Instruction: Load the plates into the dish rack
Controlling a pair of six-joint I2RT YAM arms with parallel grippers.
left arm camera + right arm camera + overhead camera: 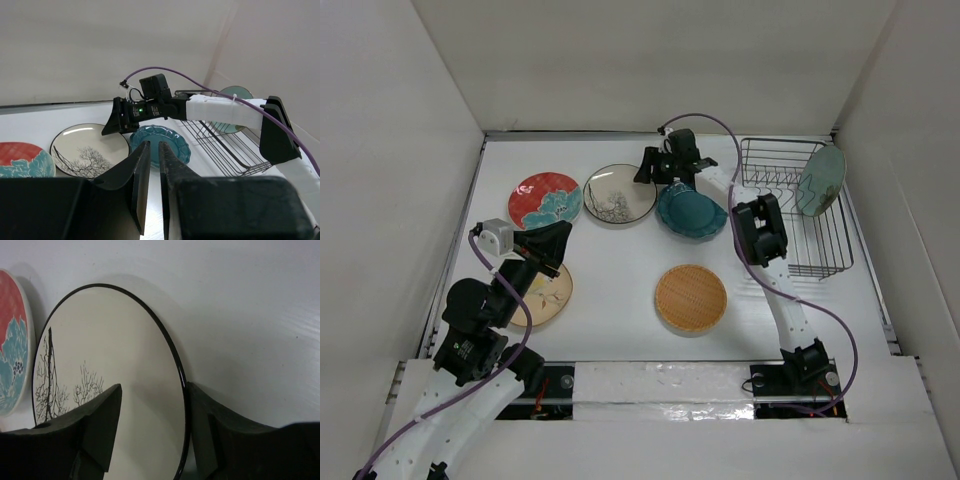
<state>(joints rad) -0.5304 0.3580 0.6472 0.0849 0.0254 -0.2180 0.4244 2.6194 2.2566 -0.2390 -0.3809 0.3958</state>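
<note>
Left gripper (pixel 558 236), fingers drawn to a narrow slit with nothing between them, hangs above the far edge of the tan plate (pixel 552 302), its arm folded back near its base. Beyond it the red plate (pixel 545 198) lies flat, the cream plate (pixel 615 195) just beside it. The right gripper (pixel 155 390) is down at the cream plate's right rim, jaws apart and straddling it. 1 finger is over the plate's face and the other is over the table (pixel 620 255) outside the rim; neither is seen pressing on it.

The likely risk is that a pinch on so thin a rim, taken from 1 side, lets the plate tip or slip as it lifts. The teal plate (pixel 692 218) just beside it also leaves little room to swing toward the rack (pixel 765 150) without a knock.

The right arm reaches far out from its base, forearm running left over the teal plate from an elbow raised beside the rack, wrist low. The orange plate (pixel 690 297) lies nearer the bases, apart from the others. Only 1 of 6, the aqua plate (pixel 820 180), stands on edge in the rack; 5 lie on the table.
</note>
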